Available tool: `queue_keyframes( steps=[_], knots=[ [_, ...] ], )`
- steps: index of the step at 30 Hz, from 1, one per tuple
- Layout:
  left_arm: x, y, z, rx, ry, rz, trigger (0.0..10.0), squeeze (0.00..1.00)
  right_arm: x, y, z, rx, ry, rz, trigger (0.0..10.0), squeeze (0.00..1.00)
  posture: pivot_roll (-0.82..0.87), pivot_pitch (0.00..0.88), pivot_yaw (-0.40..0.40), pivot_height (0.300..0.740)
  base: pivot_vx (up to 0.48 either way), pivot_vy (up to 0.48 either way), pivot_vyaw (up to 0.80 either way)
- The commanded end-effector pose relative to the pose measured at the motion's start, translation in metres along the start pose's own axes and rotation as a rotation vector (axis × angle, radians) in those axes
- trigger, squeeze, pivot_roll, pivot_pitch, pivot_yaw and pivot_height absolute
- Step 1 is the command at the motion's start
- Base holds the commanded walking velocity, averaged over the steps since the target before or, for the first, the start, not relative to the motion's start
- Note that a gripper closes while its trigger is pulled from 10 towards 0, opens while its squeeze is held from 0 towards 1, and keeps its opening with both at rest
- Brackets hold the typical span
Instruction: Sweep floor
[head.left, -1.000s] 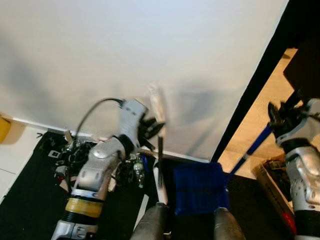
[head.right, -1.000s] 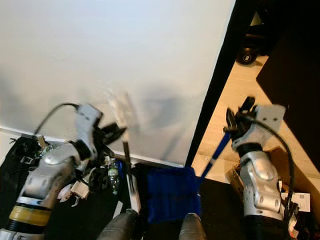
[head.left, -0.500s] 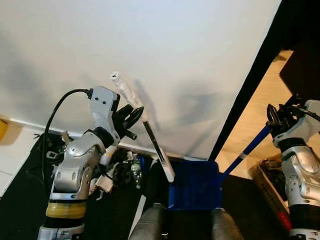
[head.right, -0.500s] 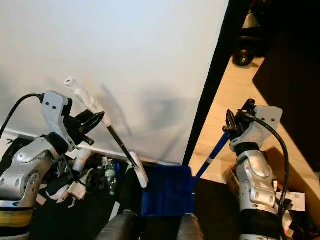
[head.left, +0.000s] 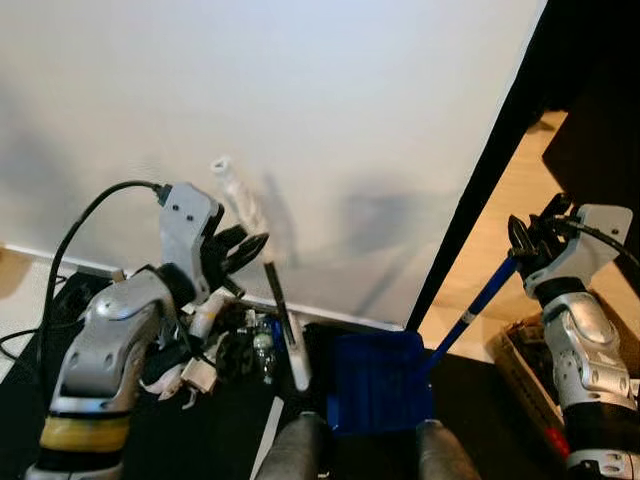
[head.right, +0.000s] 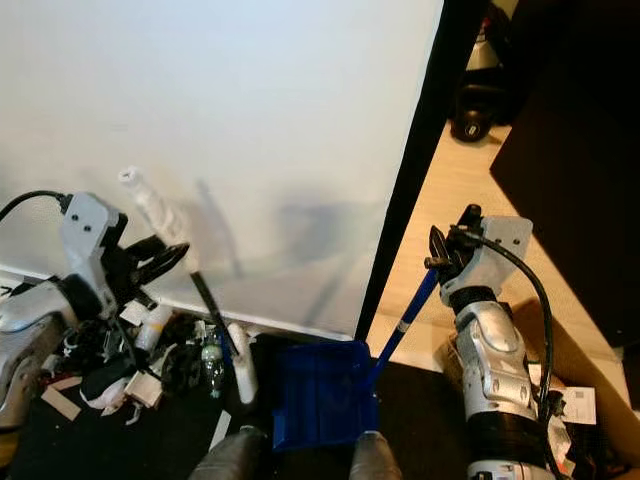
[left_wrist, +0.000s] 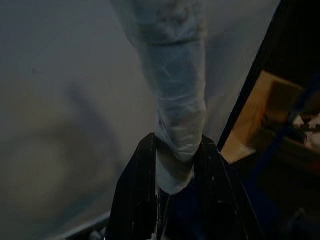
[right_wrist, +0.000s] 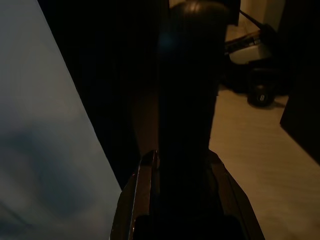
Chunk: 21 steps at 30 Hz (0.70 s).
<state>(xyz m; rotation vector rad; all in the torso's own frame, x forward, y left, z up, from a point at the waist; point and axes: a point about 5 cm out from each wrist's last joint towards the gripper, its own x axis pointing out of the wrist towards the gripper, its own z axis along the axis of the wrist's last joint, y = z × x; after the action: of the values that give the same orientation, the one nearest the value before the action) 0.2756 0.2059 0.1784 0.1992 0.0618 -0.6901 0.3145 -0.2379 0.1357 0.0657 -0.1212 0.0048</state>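
Here the left gripper (head.left: 245, 250), at centre left of the left eye frame, is clenched on the broom (head.left: 268, 285) at the lower part of its white wrapped grip; the black shaft slants down to a white head near the bottom centre, beside a heap of litter (head.left: 215, 345) on the black mat (head.left: 215, 425) against the white wall (head.left: 300, 120); at right, the right gripper (head.left: 528, 240) grasps the top of the blue dustpan handle (head.left: 470, 312), its fingers clamped round it; the blue dustpan (head.left: 378, 385) rests at lower centre, just beside the broom head; wooden floor (head.left: 515, 215) shows at right past the dark wall edge.
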Motion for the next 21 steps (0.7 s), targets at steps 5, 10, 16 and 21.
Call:
queue_keyframes(
  steps=[5, 10, 16, 21],
  knots=[
    [-0.006, -0.007, -0.011, -0.004, 0.028, -0.049, 10.0, 0.0, 0.002, -0.002, 0.001, -0.001, -0.015, 0.006, 10.0, 0.0, 0.07, 0.091, 0.029, 0.74, 0.0, 0.0, 0.0],
    [-0.001, -0.022, -0.034, -0.063, 0.057, -0.067, 10.0, 0.0, 0.004, 0.0, 0.001, 0.0, -0.018, 0.013, 10.0, 0.0, 0.07, 0.084, 0.023, 0.74, 0.0, 0.0, 0.0],
    [0.016, -0.017, -0.04, -0.051, 0.026, 0.089, 10.0, 0.0, 0.006, -0.004, 0.002, -0.004, -0.022, 0.011, 10.0, 0.0, 0.06, 0.075, 0.019, 0.74, 0.0, 0.0, 0.0],
    [0.033, -0.007, -0.048, -0.006, 0.045, 0.211, 10.0, 0.0, 0.008, -0.004, 0.002, -0.006, -0.025, 0.011, 10.0, 0.0, 0.06, 0.072, 0.015, 0.74, 0.0, 0.0, 0.0]
  ],
)
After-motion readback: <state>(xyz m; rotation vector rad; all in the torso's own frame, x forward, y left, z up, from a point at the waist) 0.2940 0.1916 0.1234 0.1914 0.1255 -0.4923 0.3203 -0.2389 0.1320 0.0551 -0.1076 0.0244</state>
